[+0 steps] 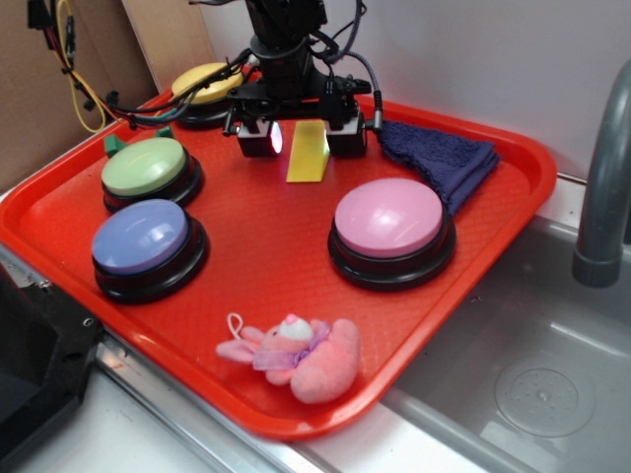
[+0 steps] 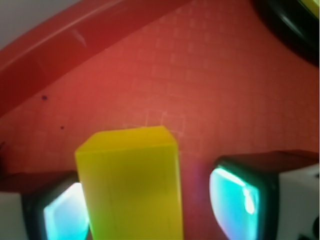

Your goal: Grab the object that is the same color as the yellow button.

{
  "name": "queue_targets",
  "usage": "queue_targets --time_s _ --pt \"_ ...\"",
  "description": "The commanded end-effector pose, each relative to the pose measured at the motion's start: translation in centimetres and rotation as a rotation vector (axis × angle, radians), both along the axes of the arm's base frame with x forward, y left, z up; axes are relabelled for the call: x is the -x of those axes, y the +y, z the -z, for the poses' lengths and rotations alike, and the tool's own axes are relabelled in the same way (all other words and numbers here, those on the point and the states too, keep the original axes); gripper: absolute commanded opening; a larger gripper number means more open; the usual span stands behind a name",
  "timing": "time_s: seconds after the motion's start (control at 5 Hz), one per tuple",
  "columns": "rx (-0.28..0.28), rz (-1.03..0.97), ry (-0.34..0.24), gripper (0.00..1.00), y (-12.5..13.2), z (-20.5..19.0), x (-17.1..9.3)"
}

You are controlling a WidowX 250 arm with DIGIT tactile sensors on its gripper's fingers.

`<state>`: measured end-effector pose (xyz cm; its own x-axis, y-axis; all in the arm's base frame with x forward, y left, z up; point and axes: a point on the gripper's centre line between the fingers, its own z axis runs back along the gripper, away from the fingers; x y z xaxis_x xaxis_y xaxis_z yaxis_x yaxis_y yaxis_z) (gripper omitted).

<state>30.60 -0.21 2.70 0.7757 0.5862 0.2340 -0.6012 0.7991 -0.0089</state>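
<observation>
Straddling the yellow wedge block [image 1: 308, 151] with jaws spread, the gripper [image 1: 301, 138] is sitting off-centre; closing unevenly is risking tipping it sideways.

yellow wedge block [image 1: 308, 151] | upright on red tray | yellow button [image 1: 210, 84] | round, black base, far-left corner

Even, bright light fills the exterior view, shadows soft. The wrist view is blurred, with glowing cyan pads [image 2: 235, 202].
</observation>
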Motion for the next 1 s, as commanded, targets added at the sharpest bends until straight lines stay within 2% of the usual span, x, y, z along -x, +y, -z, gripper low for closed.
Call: queue_targets --time_s 0.0,0.2,0.4,0.6,0.8 --pt "0.014 -0.009 -0.084 0.06 0.8 -1.1 -0.9" --pt "0.013 -0.017 -0.093 0.00 0.9 -1.3 -0.8" --pt "0.011 -0.016 -0.095 0.00 1.0 -1.6 -0.9" --pt "-0.011 0.047 -0.043 0.00 0.4 -5.3 -0.8" --pt "0.041 0.109 0.026 0.00 -0.4 -9.5 -0.4"
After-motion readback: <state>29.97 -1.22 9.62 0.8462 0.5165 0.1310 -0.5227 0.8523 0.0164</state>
